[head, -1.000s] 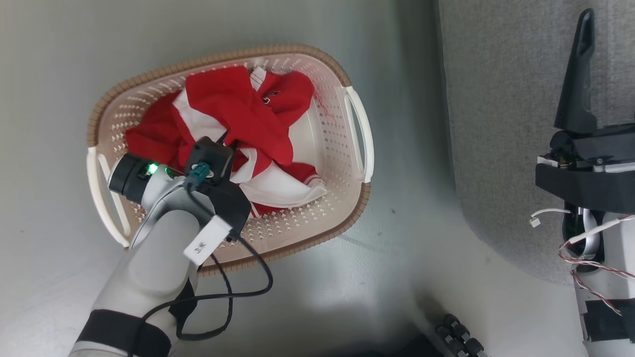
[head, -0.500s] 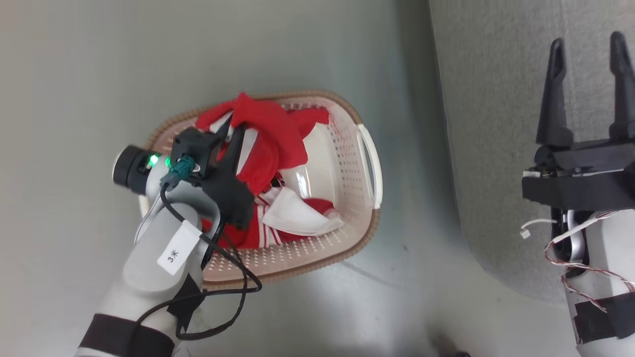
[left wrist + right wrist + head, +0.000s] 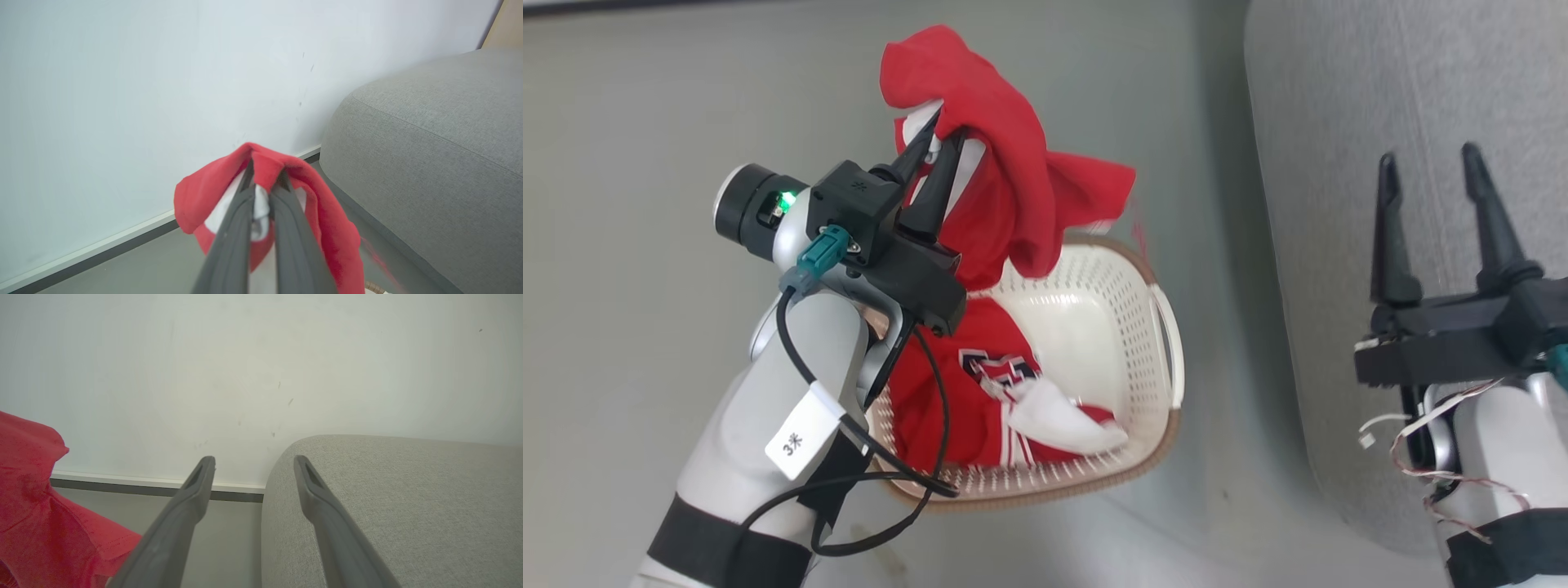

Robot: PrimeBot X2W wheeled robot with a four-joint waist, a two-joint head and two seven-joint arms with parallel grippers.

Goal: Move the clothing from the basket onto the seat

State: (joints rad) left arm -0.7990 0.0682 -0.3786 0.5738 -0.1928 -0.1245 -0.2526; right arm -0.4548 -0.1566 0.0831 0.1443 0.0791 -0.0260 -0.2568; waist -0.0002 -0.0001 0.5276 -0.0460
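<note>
Left gripper (image 3: 943, 135), upper centre of the head view, is clamped on a fold of one red garment (image 3: 1021, 171), which hangs over the basket (image 3: 1094, 278) at centre, its tail near the rim; more clothing (image 3: 956, 408) lies inside. For a clean carry the garment probably needs raising until its tail clears the rim, then moving right to the seat (image 3: 1339, 98) along the right edge, with release only once cloth rests on the cushion. Right gripper (image 3: 1427, 155), jaws wide and empty, stands at right before the seat and may obstruct the path; floor (image 3: 1225, 327) lies between basket and seat.
</note>
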